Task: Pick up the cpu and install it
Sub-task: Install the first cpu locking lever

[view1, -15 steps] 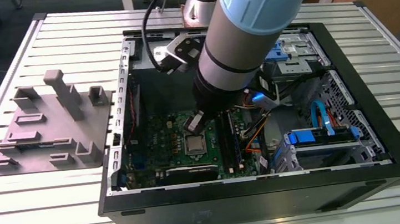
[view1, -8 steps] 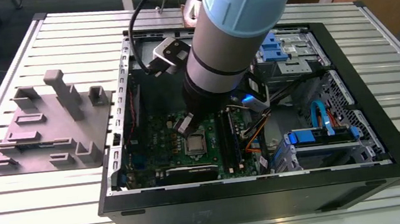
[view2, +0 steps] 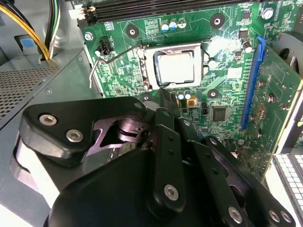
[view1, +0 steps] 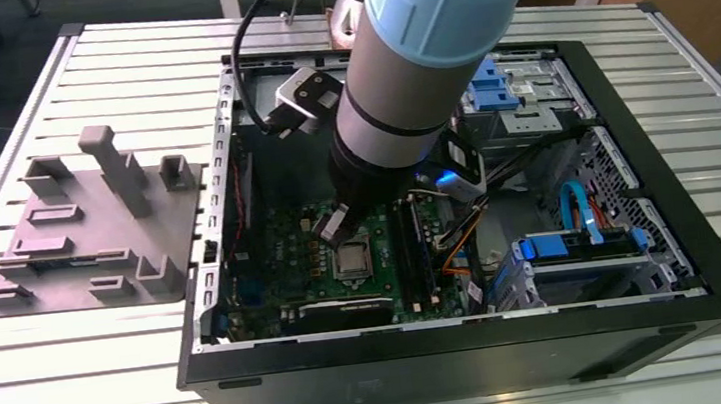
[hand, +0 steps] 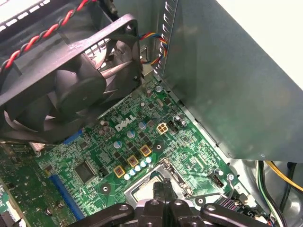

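1. Motherboard [view2: 142, 61] lay flat in the open computer case [view1: 659, 231], so the arm came at it from above; in the exterior view it stood at centre frame.
2. The cpu [view2: 175, 67] sat square inside the socket frame [view2: 147, 66], upper centre of the second wrist view, apparently seated already.
3. The gripper [view2: 166, 97] hung just beside the socket's near edge, its fingers drawn close together with nothing between them.
4. The retention lever [view2: 102, 61] stood raised at upper left, so the socket looked unlocked.
5. The grey holder block [view1: 89, 230] rested outside the case, on the slatted table [view1: 59, 395] at left.
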`<state>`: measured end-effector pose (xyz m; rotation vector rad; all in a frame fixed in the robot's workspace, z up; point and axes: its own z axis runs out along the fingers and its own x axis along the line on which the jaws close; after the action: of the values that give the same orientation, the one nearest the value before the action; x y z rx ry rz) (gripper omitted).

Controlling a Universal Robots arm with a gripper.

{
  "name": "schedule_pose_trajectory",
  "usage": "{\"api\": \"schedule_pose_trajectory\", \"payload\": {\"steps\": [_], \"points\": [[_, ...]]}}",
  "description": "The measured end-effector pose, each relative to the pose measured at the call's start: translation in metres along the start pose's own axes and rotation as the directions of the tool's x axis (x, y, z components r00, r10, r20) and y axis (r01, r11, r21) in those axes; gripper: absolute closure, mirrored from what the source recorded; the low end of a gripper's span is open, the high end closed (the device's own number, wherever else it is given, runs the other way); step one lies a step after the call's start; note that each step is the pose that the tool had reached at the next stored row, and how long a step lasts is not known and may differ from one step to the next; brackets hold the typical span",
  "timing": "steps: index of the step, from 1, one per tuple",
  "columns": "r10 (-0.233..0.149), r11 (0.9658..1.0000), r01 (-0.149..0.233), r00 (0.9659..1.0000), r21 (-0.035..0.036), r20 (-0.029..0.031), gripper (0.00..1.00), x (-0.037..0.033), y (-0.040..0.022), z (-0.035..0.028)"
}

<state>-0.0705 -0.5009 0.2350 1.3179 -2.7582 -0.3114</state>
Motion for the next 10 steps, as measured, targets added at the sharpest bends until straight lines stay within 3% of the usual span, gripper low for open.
{"api": "schedule_pose_trajectory", "payload": {"steps": [6,10], "points": [[0.000,1.0000,0.000,1.0000,-0.0001,0.0002,0.89,-0.0009,-0.0012,-0.0001],[0.000,1.0000,0.000,1.0000,0.0000,0.0000,0.89,-0.0082,-0.0100,-0.0016]]}}
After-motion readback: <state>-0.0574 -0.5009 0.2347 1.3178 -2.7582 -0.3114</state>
